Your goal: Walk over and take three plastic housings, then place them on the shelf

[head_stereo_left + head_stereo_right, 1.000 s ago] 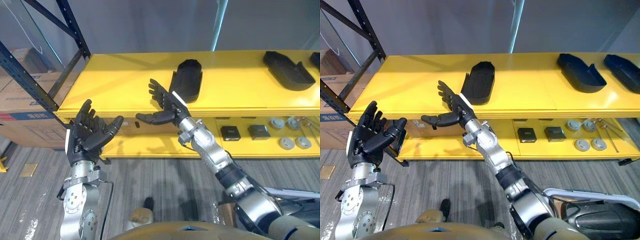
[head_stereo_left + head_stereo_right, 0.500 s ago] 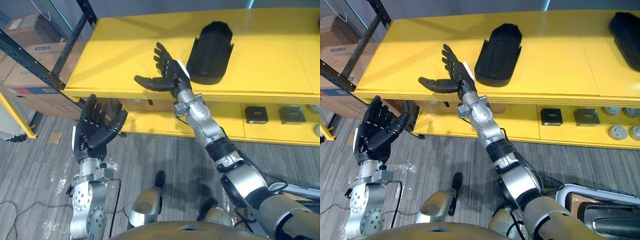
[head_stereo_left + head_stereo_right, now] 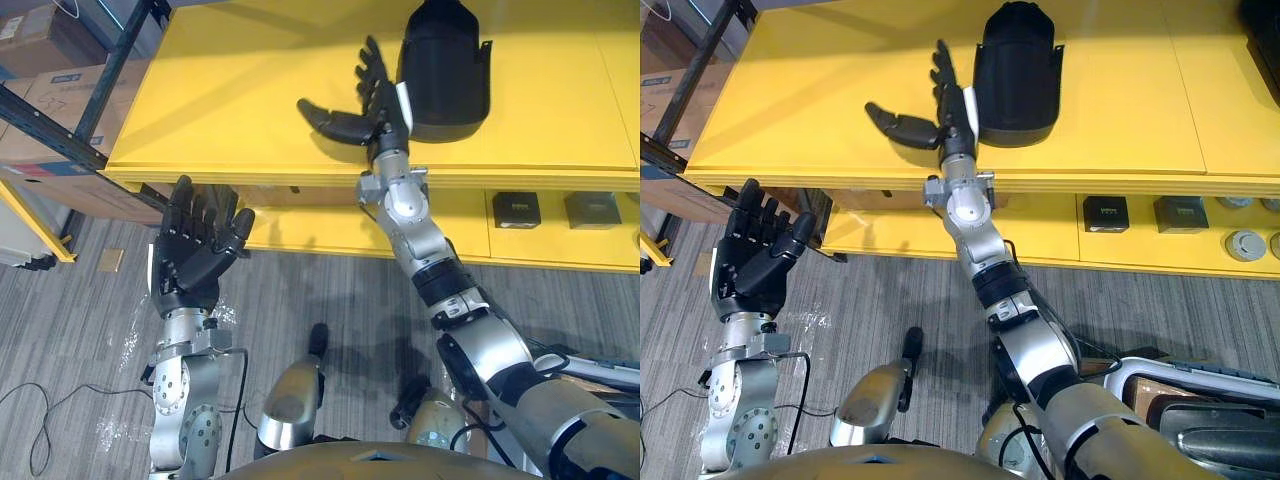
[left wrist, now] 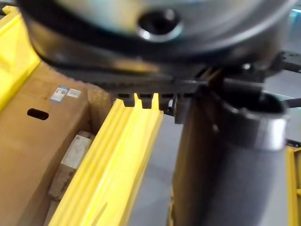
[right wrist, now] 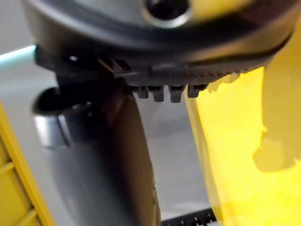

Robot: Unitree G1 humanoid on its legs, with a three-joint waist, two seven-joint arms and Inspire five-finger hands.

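Observation:
A black plastic housing (image 3: 445,65) lies on the yellow shelf top (image 3: 250,90), its open end toward me. My right hand (image 3: 377,98) is stretched out over the shelf, open, with straight fingers right beside the housing's left edge and the thumb spread out to the left. Whether it touches the housing I cannot tell. My left hand (image 3: 192,255) hovers open and holds nothing, palm up, in front of the shelf's front edge and above the floor. The corner of a second black housing (image 3: 1265,15) shows at the far right of the shelf top.
The lower yellow shelf holds two small black boxes (image 3: 1105,212) (image 3: 1175,212) and grey round parts (image 3: 1245,243). Cardboard boxes (image 3: 50,90) sit behind a dark blue rack upright (image 3: 130,40) at the left. Grey carpet floor (image 3: 330,290) lies before the shelf.
The camera has moved closer and looks further down. My right hand has reached farther over the shelf, from short of the housing to right beside it. The left hand stays raised and open.

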